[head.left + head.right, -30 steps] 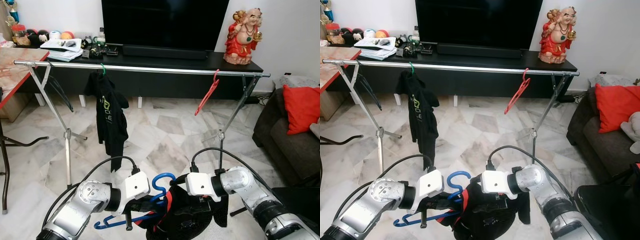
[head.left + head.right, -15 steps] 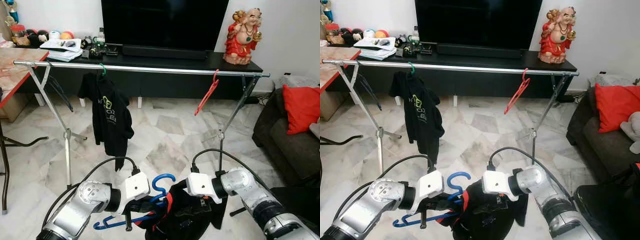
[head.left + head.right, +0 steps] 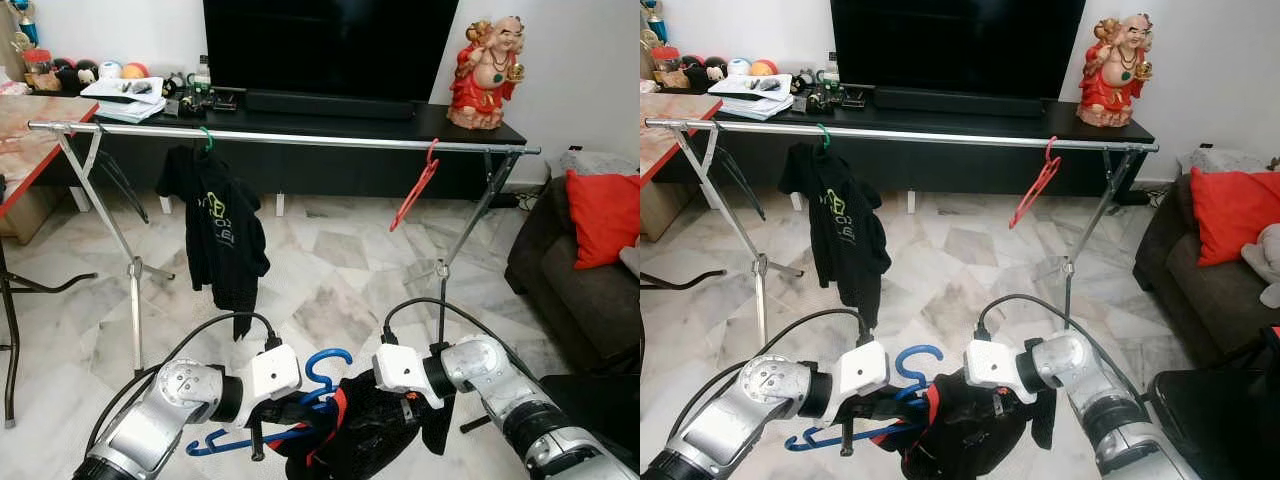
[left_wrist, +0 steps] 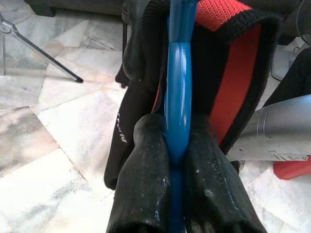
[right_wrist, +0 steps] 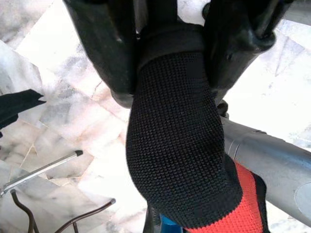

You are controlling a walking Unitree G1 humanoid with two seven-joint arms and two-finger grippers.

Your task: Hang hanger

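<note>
Since we've got the blue hanger (image 3: 318, 372) low down in front of the clothes rail (image 3: 300, 138), well short of it, here's how it looks. From the left eye view, our left claw (image 3: 290, 412) grips the hanger's bar, and the black and red garment (image 3: 365, 440) is draped over it, with our right claw (image 3: 405, 408) buried in the cloth. We reckon the hanger is light, stiff plastic and a bit slick, while the garment is soft and floppy, so the load will swing and could slide off one side. The hook is the part that has to meet the rail, so holding just below it seems the safest spot.

Same scene in the right eye view: on the rail a black shirt (image 3: 840, 225) hangs toward its left end and a red hanger (image 3: 1035, 187) toward its right, with a free stretch between them. Behind the rail sit a TV stand (image 3: 940, 115) and a red statue (image 3: 1118, 70).

Left wrist view: both fingers (image 4: 146, 184) are pinched tight on the blue bar.

Right wrist view: fingers (image 5: 104, 53) squeeze a fold of knit fabric.
</note>
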